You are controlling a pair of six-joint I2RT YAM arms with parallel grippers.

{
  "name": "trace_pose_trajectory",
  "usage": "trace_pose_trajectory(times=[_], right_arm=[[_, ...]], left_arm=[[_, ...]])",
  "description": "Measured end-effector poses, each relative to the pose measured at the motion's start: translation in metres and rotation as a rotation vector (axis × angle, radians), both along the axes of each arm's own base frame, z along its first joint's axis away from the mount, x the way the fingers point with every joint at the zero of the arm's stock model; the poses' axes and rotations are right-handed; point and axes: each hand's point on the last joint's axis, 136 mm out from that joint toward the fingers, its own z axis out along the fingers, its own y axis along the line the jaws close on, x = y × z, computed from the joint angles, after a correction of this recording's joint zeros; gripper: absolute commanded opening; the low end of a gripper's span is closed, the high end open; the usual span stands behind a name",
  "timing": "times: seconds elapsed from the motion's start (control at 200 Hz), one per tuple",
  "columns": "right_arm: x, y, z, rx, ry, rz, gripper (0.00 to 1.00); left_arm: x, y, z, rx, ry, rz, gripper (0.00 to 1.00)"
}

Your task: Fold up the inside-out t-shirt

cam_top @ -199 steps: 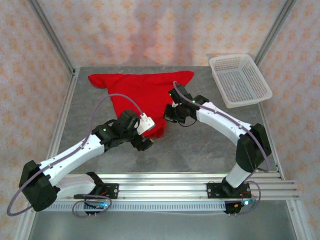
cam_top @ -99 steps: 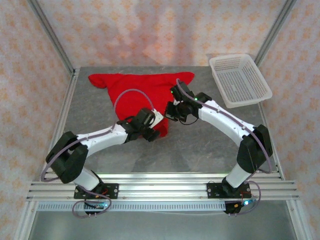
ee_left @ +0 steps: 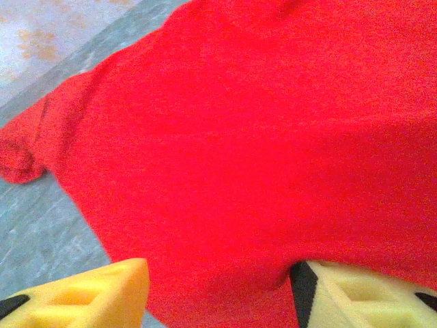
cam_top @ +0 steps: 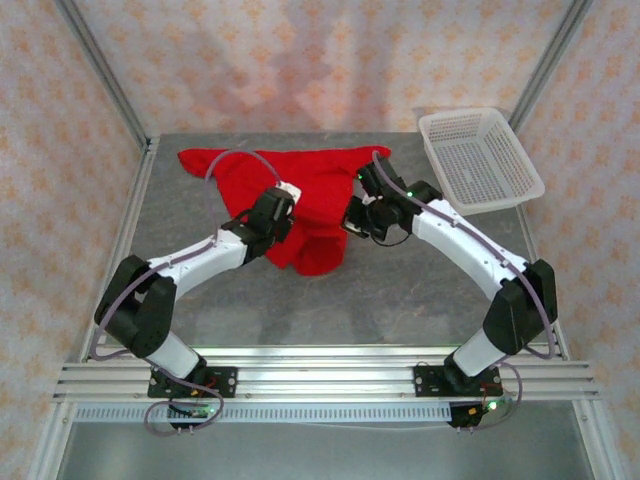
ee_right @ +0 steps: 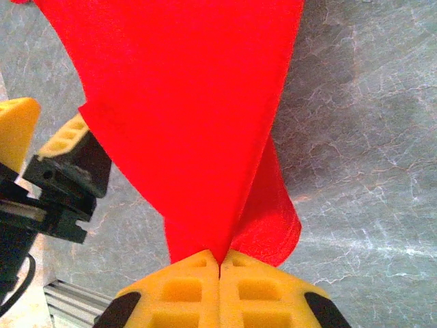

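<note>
Working near to far: bare desk point(cam_top: 400, 300) lies in front of the arm bases, then comes the bunched near tip of the inside-out t-shirt point(cam_top: 320, 180), which tapers toward the near side at desk centre. Just past that tip sit both pincers, one on each side of the shirt body. Right pincer point(cam_top: 350, 218) is on the right edge, pads point(ee_right: 184, 280) pressed flat together with a pinch of red cloth clamped between them. The fabric fans away from the pinch and looks lifted off the desk there. Left pincer point(cam_top: 285, 200) is over the left half of the body. Its yellow fingers point(ee_left: 89, 297) stand partway apart with red cloth lying across the gap and no clamp visible, so nothing is held on that side. Key relation: from the left pincer the cloth spreads far and right, with the shirt's left side edge and left sleeve just off to its left. Shirt's long axis runs left-right across the far half of the desk, one sleeve far-left and one far-right. Left arm is nearer that free left side; right arm has the right side. Judgement: next move needs the left jaws to bite the cloth between them, matching the right hold. At far right, well apart from the shirt, is a white basket point(cam_top: 480, 160).
</note>
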Motion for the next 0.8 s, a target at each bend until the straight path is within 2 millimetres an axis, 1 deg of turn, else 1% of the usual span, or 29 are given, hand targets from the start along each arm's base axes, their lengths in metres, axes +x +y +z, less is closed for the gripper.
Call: trace_pose_trajectory(times=[0.045,0.07,0.14,0.205,0.295,0.345,0.51,0.555,0.615,0.645,0.691,0.801], right_arm=[[0.000,0.000,0.001,0.005,0.000,0.004,0.00],[-0.001,0.001,0.001,0.007,0.001,0.006,0.00],[-0.002,0.002,0.002,0.013,0.004,0.010,0.00],[-0.002,0.002,0.002,0.015,0.006,0.012,0.00],[0.000,0.000,0.002,0.016,0.006,0.004,0.00],[0.002,-0.002,0.002,0.016,0.006,-0.004,0.00],[0.006,-0.008,0.002,0.020,0.011,-0.029,0.00],[0.006,-0.007,0.003,0.021,0.011,-0.031,0.00],[0.007,-0.006,0.005,0.025,0.009,-0.030,0.00],[0.007,-0.006,0.006,0.028,0.006,-0.028,0.00],[0.009,-0.004,0.009,0.034,0.001,-0.027,0.00],[0.011,-0.002,0.015,0.046,-0.008,-0.023,0.00]], left_arm=[[0.003,0.004,0.002,0.003,-0.003,0.007,0.72],[0.004,0.006,0.004,-0.002,-0.006,0.013,0.74],[0.009,0.003,0.007,-0.026,-0.005,-0.007,0.82],[0.012,-0.010,0.011,-0.077,0.008,-0.078,0.91],[0.003,-0.037,0.012,-0.175,0.043,-0.209,1.00],[-0.006,-0.047,0.015,-0.219,0.054,-0.265,1.00],[-0.057,-0.069,0.028,-0.272,0.047,-0.398,1.00],[-0.071,-0.081,0.027,-0.273,0.041,-0.429,1.00],[-0.081,-0.092,0.021,-0.262,0.038,-0.444,1.00],[-0.084,-0.097,0.016,-0.256,0.041,-0.442,1.00],[-0.083,-0.101,0.006,-0.247,0.048,-0.421,1.00],[-0.065,-0.103,-0.022,-0.204,0.049,-0.332,1.00]])
